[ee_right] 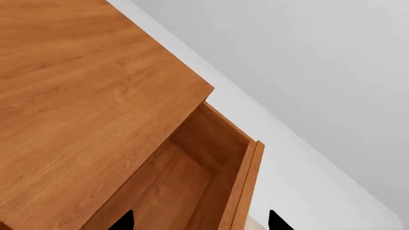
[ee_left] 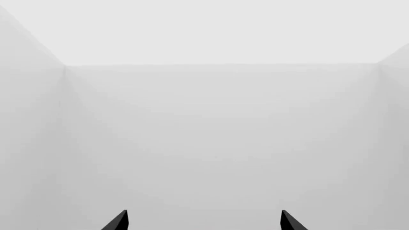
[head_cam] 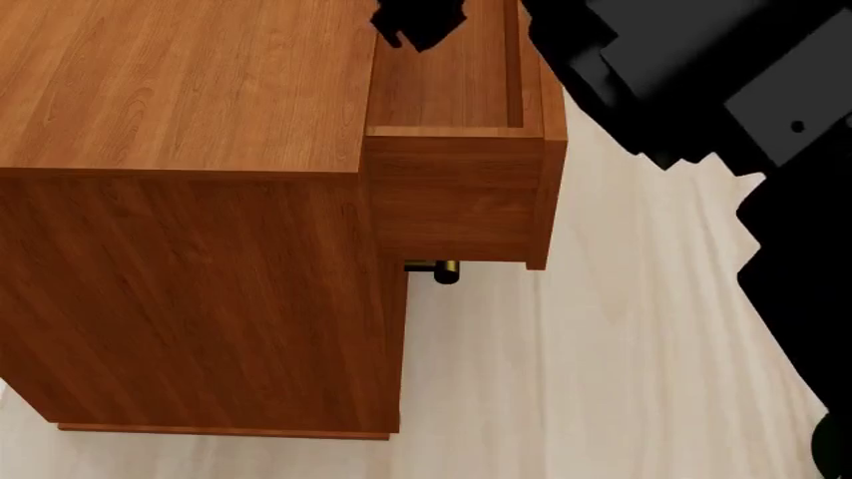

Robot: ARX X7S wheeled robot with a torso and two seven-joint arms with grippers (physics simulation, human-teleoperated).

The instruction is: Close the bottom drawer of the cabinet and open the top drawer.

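Note:
The reddish-brown cabinet (head_cam: 187, 90) fills the left of the head view, seen from above. Its top drawer (head_cam: 453, 90) stands pulled out to the right and shows its bare inside. The right wrist view also looks down into the top drawer (ee_right: 191, 177). Below it a brass handle end (head_cam: 440, 269) sticks out close to the cabinet front; I cannot tell which lower drawer it belongs to. The bottom drawer is hidden under the top drawer. My right gripper (head_cam: 419, 22) (ee_right: 199, 221) hovers open above the top drawer, holding nothing. My left gripper (ee_left: 204, 221) is open and faces blank white walls.
Pale wood-grain floor (head_cam: 613, 339) lies to the right of the cabinet. My black right arm (head_cam: 719, 90) crosses the upper right of the head view, and a white wall (ee_right: 307, 72) rises behind the cabinet.

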